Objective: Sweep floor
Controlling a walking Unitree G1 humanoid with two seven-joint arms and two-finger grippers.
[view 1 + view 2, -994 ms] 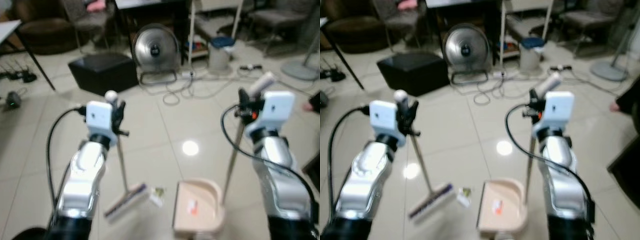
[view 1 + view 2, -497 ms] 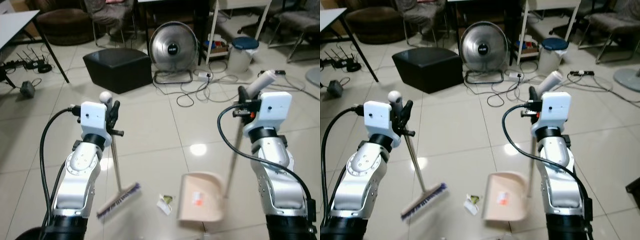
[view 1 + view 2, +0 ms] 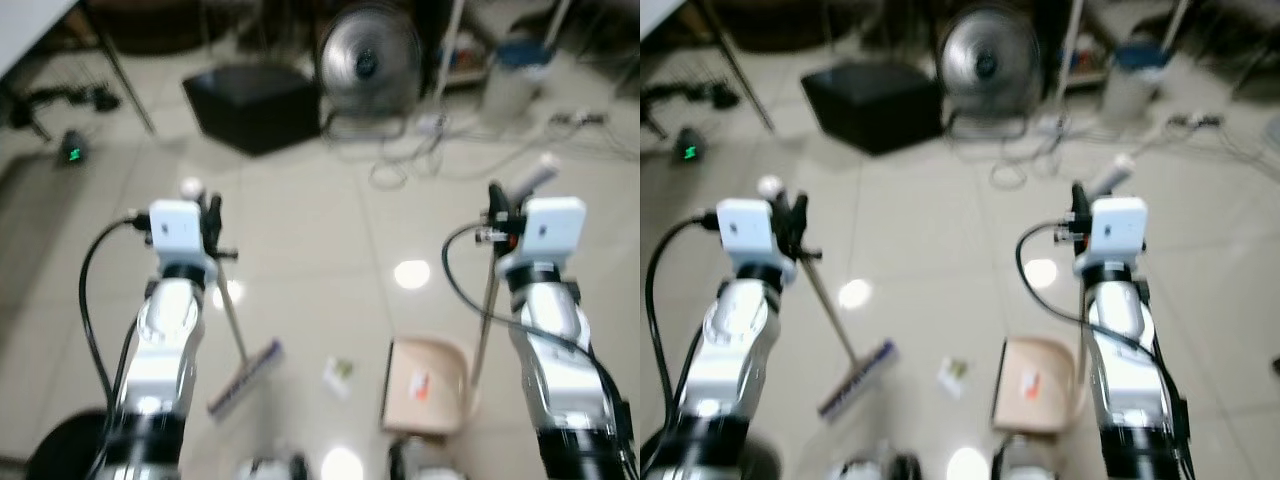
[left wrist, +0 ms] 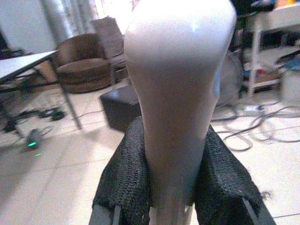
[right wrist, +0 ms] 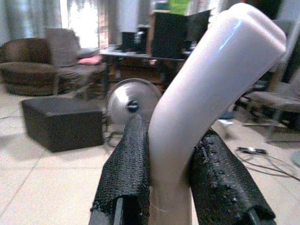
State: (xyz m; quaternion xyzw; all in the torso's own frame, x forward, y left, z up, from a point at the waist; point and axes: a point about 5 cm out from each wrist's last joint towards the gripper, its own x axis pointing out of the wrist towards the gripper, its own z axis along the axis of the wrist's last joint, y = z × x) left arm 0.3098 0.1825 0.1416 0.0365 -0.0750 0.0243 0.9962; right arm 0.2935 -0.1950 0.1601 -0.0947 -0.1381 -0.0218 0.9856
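My left gripper (image 3: 208, 212) is shut on the top of a broom handle (image 4: 180, 93). The thin pole slants down to the broom head (image 3: 246, 376), which rests on the tile floor to my left. My right gripper (image 3: 495, 205) is shut on the bent white grip (image 5: 211, 93) of a long-handled beige dustpan (image 3: 425, 387). The pan sits on the floor in front of my right arm with an orange-and-white sticker on it. A small paper scrap (image 3: 338, 374) lies on the tiles between broom head and pan.
A black box (image 3: 255, 105), a round metal fan (image 3: 368, 62) and loose cables (image 3: 420, 165) lie ahead. A white bin (image 3: 510, 75) stands at the far right, a table leg (image 3: 125, 85) at the far left. Open tile lies between my arms.
The camera has tilted down and blurred, so the whole scene shifted. Broom head, scrap and dustpan keep roughly the same places relative to each other. Both grippers still hold their handles.
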